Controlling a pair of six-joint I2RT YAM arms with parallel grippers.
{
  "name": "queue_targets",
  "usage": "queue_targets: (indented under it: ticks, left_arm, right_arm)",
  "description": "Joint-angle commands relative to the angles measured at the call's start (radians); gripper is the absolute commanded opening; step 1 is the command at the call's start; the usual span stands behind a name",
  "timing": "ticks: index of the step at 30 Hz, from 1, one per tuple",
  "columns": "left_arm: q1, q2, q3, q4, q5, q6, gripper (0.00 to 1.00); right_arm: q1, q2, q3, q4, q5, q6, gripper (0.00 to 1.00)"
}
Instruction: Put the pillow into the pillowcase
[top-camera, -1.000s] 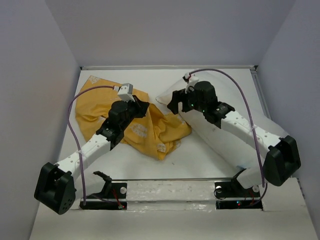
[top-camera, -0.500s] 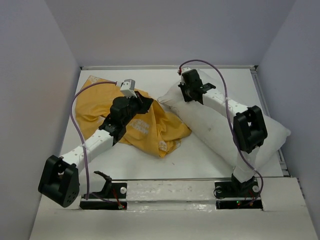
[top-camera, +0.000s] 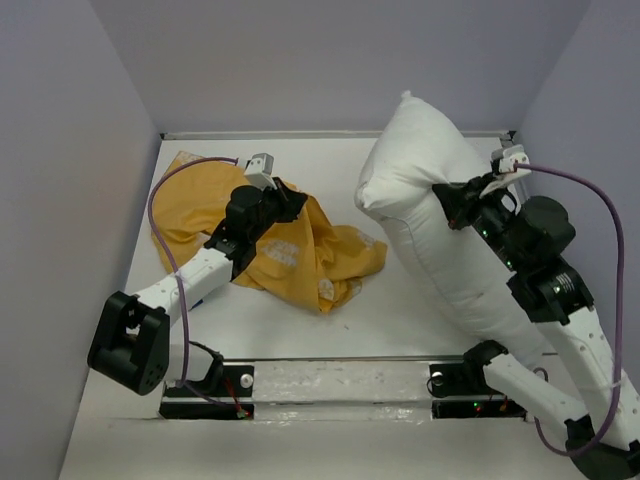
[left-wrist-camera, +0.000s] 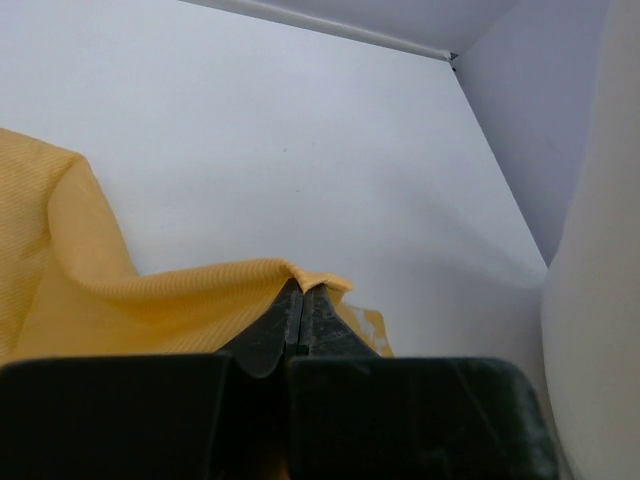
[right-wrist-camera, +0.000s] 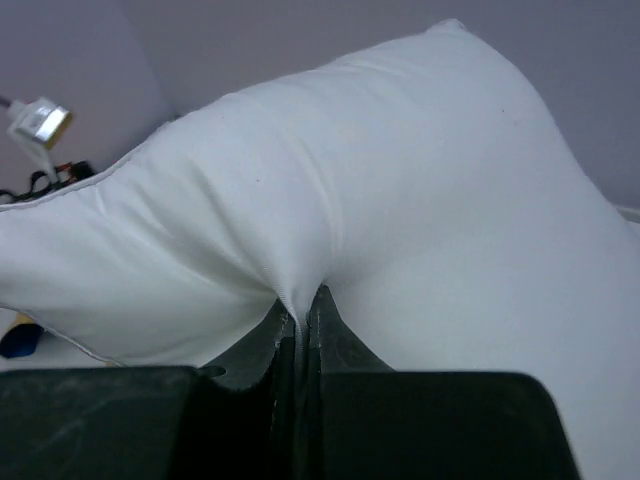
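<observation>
The white pillow (top-camera: 420, 190) stands tilted on the right of the table, its upper end raised against the back wall. My right gripper (top-camera: 450, 205) is shut on a pinch of its fabric; the wrist view shows the pillow (right-wrist-camera: 380, 180) bunching into my right gripper (right-wrist-camera: 302, 312). The mustard-yellow pillowcase (top-camera: 300, 255) lies crumpled at centre left. My left gripper (top-camera: 290, 205) is shut on a fold of its edge and holds that bit a little off the table. In the left wrist view the pillowcase (left-wrist-camera: 120, 300) drapes from my left gripper (left-wrist-camera: 303, 290).
Grey walls close in the white table (top-camera: 400, 320) at the back and both sides. A metal rail (top-camera: 340, 385) with both arm bases runs along the near edge. The pillow's side (left-wrist-camera: 600, 300) fills the right edge of the left wrist view.
My right gripper closed on the pillow and lifted its far end up, swinging back to the right. My left gripper stayed shut on the pillowcase and shifted slightly toward the back.
</observation>
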Motion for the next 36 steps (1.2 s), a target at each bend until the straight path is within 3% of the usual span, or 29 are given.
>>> queue_targets:
  ticks: [1, 5, 12, 18, 20, 23, 28, 36]
  left_arm:
    - [0.030, 0.018, 0.085, 0.091, 0.047, 0.001, 0.00]
    - [0.068, 0.024, 0.112, 0.091, 0.085, 0.002, 0.00]
    - [0.085, 0.038, 0.137, 0.071, 0.159, 0.014, 0.00]
    - [0.076, 0.007, 0.100, 0.052, 0.237, 0.022, 0.00]
    - [0.074, -0.016, 0.066, 0.020, 0.178, 0.036, 0.00]
    - [0.090, -0.036, 0.095, -0.050, 0.067, 0.063, 0.00]
    - [0.088, -0.016, 0.163, -0.064, 0.125, 0.062, 0.00]
    - [0.022, -0.086, 0.111, -0.119, 0.194, 0.126, 0.00]
  right_arm:
    - [0.005, -0.089, -0.203, 0.132, -0.460, 0.072, 0.00]
    - [0.005, -0.184, -0.366, 0.238, -0.749, 0.123, 0.00]
    - [0.014, -0.157, -0.415, 0.278, -0.898, 0.146, 0.00]
    - [0.105, -0.061, -0.403, 0.257, -0.750, 0.124, 0.00]
    - [0.154, -0.034, -0.363, 0.209, -0.694, 0.075, 0.00]
    - [0.243, -0.129, -0.348, 0.227, -0.651, 0.052, 0.00]
    - [0.243, -0.202, -0.346, 0.217, -0.674, 0.058, 0.00]
    - [0.243, 0.062, -0.332, 0.286, -0.664, 0.020, 0.00]
